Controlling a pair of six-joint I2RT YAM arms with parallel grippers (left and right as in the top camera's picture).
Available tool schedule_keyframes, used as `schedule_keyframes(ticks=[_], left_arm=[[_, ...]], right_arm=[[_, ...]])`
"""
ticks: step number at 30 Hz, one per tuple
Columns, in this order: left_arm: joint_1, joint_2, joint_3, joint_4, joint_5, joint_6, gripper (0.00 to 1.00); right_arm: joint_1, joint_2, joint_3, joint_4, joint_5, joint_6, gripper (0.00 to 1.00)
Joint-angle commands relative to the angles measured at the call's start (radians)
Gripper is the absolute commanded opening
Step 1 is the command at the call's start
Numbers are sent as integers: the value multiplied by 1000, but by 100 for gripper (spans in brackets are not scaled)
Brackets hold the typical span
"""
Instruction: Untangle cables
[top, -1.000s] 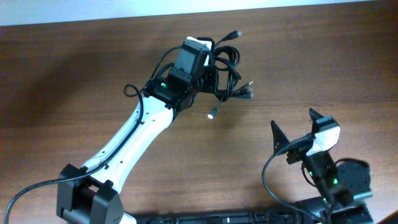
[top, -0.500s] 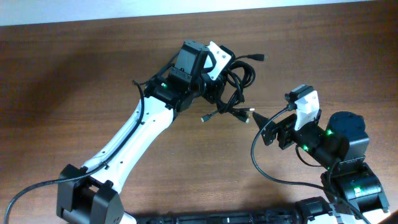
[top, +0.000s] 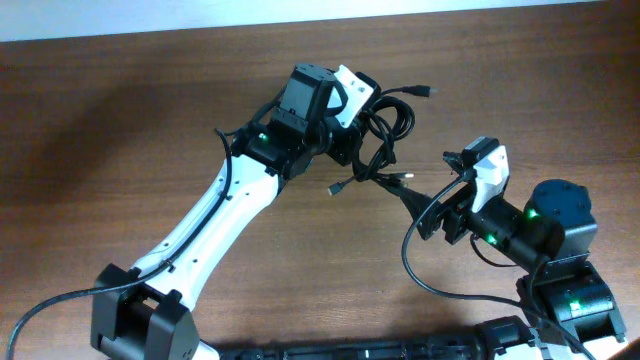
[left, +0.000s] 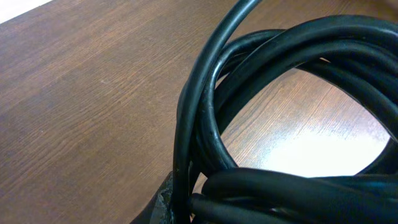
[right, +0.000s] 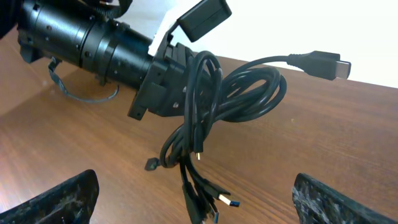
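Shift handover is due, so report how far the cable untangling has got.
Done: the left claw is shut on the cables and holds the bundle up over the table. In hand: the open right claw sits close to the dangling plugs. Left: everything else; the cords are one coiled tangle, none separated.

No legible txt, no brand marks, no nos. in any view (possibly too small)
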Motion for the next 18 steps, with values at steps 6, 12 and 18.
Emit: schedule_keyframes(ticks=[6, 12, 18], left_arm=[[-66, -44, 23, -2, 52, 86, 0], [-66, -44, 23, 1, 51, 83, 0], [-64, -44, 23, 11, -243, -388, 0]], right_arm=[[5, -5, 26, 22, -10, 29, 99], [5, -5, 26, 22, -5, 30, 99], [5, -5, 26, 23, -5, 56, 99]])
